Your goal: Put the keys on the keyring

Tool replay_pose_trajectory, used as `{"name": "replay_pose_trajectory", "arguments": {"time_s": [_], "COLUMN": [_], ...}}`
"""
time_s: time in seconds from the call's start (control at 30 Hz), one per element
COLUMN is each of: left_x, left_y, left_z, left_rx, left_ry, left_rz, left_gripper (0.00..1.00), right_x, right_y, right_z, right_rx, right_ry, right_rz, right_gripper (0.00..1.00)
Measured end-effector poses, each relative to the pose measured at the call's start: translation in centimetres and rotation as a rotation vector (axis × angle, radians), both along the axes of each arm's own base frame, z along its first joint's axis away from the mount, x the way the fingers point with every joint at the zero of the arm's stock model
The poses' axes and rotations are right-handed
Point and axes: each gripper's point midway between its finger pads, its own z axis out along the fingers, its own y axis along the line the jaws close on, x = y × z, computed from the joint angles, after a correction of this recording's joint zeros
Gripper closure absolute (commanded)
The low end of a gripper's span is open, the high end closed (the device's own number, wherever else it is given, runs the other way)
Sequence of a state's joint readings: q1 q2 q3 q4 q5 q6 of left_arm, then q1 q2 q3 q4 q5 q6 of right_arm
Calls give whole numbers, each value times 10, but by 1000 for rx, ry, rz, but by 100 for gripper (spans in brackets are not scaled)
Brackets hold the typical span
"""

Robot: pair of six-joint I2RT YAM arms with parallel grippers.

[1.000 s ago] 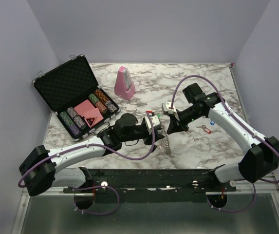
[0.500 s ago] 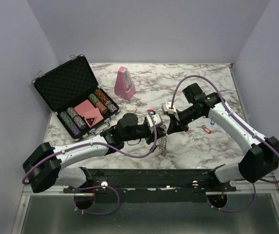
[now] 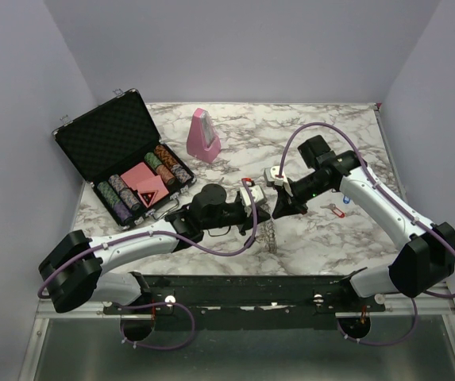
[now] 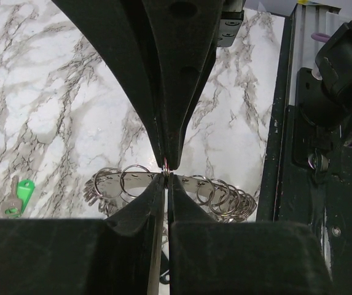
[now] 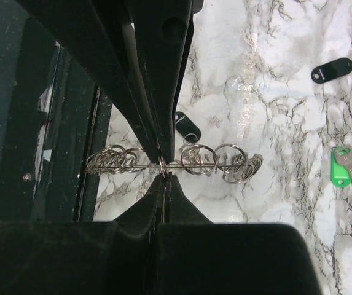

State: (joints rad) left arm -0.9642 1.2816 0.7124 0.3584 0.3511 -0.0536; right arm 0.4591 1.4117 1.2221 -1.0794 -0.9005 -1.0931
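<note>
The keyring (image 3: 268, 232), a silvery band strung with many small split rings, hangs above the marble between both grippers. My right gripper (image 5: 163, 175) is shut on one of its small rings (image 5: 163, 162). From the opposite side, my left gripper (image 4: 166, 174) has its jaws drawn to a thin slit, pinching the keyring (image 4: 188, 184) by one of its small rings. In the top view the left gripper (image 3: 260, 211) and right gripper (image 3: 277, 208) meet tip to tip. Loose keys lie on the table: a green-capped key (image 5: 343, 166), a black-capped key (image 5: 332, 69), a black tag (image 5: 187, 126) and a red-capped key (image 3: 336, 210).
An open black poker-chip case (image 3: 100, 139) sits at the back left, with a pink metronome (image 3: 203, 136) beside it. The black mounting rail (image 4: 323, 153) runs along the near table edge, close under the hanging ring.
The left gripper's jaws have closed from wide apart to a thin slit at the keyring, and that arm has edged in toward it. The right arm has held still.
</note>
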Motion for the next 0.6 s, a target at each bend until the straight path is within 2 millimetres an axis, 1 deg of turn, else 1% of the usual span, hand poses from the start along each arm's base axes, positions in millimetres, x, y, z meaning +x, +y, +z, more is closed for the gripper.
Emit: {"name": "replay_pose_trajectory", "arguments": {"time_s": [0.03,0.07,0.1,0.17,0.23,0.37,0.43,0.5,0.6], "left_x": [0,0,0,0,0,-1,-2,-6,-10], "left_y": [0,0,0,0,0,-1,4,12,22], "left_z": [0,0,0,0,0,2,-2,-8,-14], "left_rx": [0,0,-1,-2,-4,-31,-68,-107,-166], "left_ry": [1,1,3,7,12,25,30,35,39], "left_rz": [0,0,1,1,3,11,30,54,80], "left_gripper": [89,97,100,100,100,100,100,100,100], "right_x": [0,0,0,0,0,-2,-3,-6,-9], "right_y": [0,0,0,0,0,1,4,8,12], "right_z": [0,0,0,0,0,2,4,8,15], "right_rx": [0,0,0,0,0,10,29,58,101], "right_ry": [0,0,0,1,1,15,29,43,69], "right_rz": [0,0,0,0,0,-3,-2,4,11], "right_gripper": [100,99,99,97,90,72,66,62,61]}}
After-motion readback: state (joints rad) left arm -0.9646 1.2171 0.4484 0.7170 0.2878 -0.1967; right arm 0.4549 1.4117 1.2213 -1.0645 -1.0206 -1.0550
